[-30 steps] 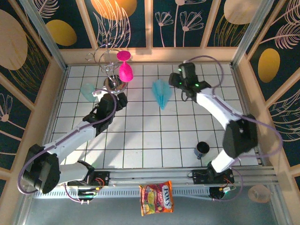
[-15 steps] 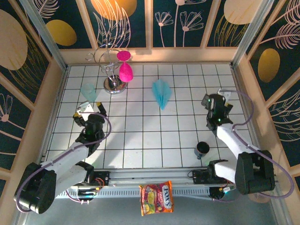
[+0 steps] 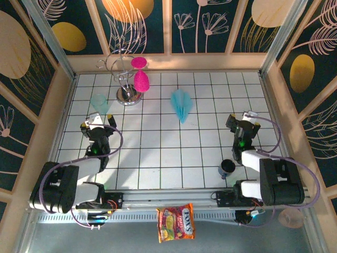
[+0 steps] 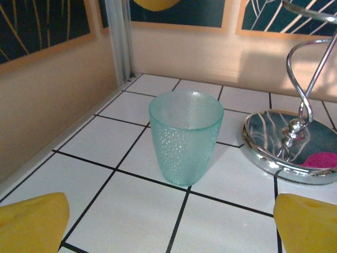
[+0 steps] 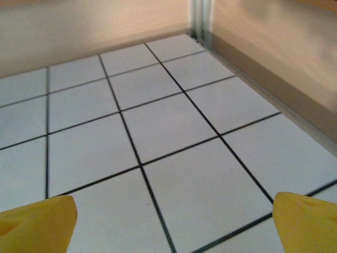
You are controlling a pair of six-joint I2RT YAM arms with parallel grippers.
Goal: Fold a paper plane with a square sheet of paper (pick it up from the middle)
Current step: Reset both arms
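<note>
Paper plane lies flat on bench, far middle, well apart from both arms. Left pincer: wide open, empty, low over tiles, facing pale-teal plastic cup. Right pincer: wide open, empty, above bare tiles near right wall.
</note>
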